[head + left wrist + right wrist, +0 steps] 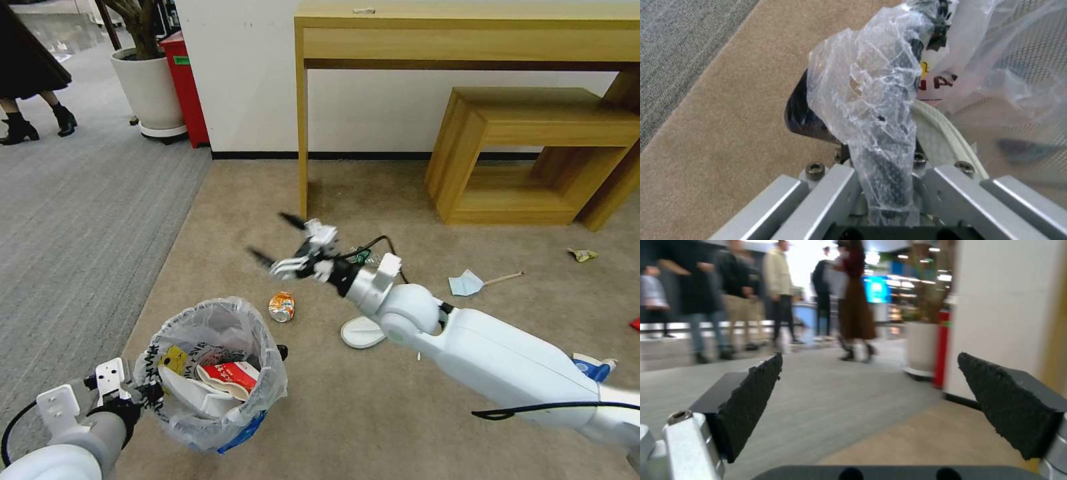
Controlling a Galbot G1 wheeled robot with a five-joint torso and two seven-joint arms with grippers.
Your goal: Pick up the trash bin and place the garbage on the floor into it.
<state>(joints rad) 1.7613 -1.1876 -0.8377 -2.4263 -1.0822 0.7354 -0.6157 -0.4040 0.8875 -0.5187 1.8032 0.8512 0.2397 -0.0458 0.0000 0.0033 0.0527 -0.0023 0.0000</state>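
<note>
The trash bin (208,373), whitish with a crinkled clear bag, hangs low at the front left over the beige floor (400,413). It holds a white slipper and a red packet. My left gripper (141,392) is shut on its bagged rim (871,100). My right gripper (272,241) hovers open and empty above the carpet; its black pads (751,400) stand wide apart. Garbage lies around: a crushed orange can (281,307), a white slipper (362,332), a green-label bottle (363,256) behind the right wrist, a blue mask (465,283), a wooden stick (504,278) and a blue-white cup (593,367).
A wooden desk (467,33) and a low wooden bench (533,153) stand against the white wall at the back. A yellowish wrapper (582,255) and a red scrap (635,324) lie far right. Grey ribbed carpet (80,220), a white planter (150,90) and a red box (187,87) are at the left.
</note>
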